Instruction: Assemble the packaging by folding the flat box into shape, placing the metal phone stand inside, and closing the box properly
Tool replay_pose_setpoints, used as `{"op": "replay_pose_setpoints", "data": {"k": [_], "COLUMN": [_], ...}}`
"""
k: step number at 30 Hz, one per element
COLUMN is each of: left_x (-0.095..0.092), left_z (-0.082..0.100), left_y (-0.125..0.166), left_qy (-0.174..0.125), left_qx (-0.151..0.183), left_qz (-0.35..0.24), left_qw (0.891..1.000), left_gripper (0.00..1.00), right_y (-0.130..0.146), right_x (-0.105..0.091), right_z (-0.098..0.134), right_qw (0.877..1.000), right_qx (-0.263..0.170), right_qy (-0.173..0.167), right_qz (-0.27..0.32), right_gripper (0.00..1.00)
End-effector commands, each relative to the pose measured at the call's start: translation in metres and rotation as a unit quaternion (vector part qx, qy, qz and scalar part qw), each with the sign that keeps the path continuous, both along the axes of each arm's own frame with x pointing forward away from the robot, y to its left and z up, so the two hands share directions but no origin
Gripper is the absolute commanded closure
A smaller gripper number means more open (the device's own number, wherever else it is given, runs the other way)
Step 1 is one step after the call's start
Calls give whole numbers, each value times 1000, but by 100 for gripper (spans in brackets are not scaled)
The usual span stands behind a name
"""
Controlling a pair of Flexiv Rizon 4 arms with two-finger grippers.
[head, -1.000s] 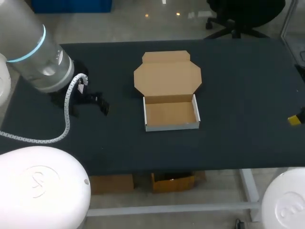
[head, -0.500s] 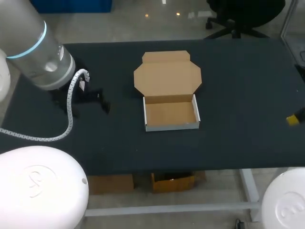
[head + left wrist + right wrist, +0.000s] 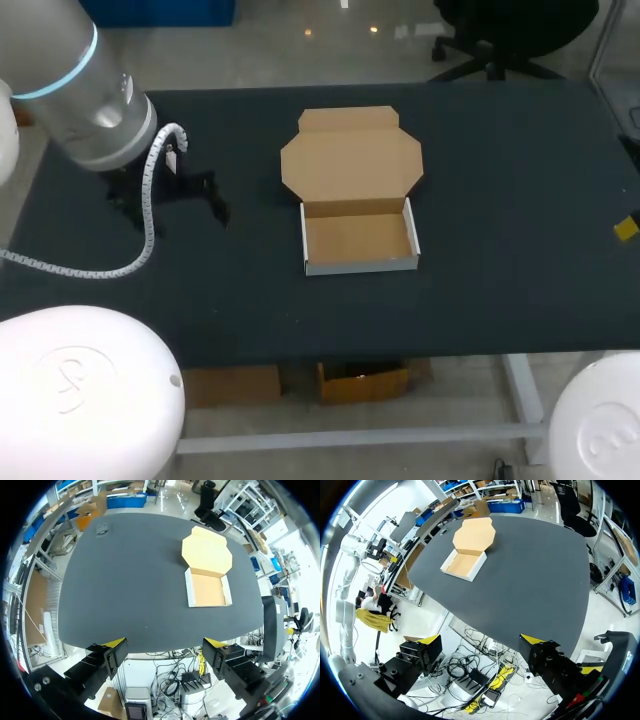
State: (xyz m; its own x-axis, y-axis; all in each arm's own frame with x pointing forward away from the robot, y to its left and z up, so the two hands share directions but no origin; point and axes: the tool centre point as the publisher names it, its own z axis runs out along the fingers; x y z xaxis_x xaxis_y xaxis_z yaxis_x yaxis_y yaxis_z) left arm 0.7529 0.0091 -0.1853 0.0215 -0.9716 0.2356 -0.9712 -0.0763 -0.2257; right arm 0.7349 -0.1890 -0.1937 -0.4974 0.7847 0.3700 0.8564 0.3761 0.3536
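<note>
The left gripper (image 3: pixel 165 644) hangs over the left part of the black table (image 3: pixel 500 180), its yellow-tipped fingers spread wide and empty. At mid-table sits the open brown cardboard box with white outer walls (image 3: pixel 360 240), its lid (image 3: pixel 352 160) lying flat behind. The right gripper (image 3: pixel 480 640) hangs near the table's right edge, likewise released.

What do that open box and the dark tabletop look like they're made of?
The box: likely thin cardboard, matte brown inside, white on its outer walls, with creased folds. The table: a dark matte top; whether mat or coating is unclear.
</note>
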Motion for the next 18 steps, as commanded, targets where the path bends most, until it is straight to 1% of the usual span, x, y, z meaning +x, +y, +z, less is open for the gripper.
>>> {"op": "replay_pose_setpoints", "data": {"k": [1,6,18], "left_x": [-1,0,-1], "left_z": [0,-2,-5], "left_y": [2,5,12], "left_qy": [-2,-1,1], "left_qx": [0,-1,-2], "left_qz": [3,6,24], "left_qw": [1000,1000,1000], "left_gripper": [0,0,0], "right_y": [4,4,5], "right_x": [-7,-7,-7], "right_z": [0,-2,-2], "right_qw": [1000,1000,999], "right_qx": [-2,4,0], "right_qy": [-1,5,23], "right_qz": [-6,-18,-39], "right_gripper": [0,0,0]}}
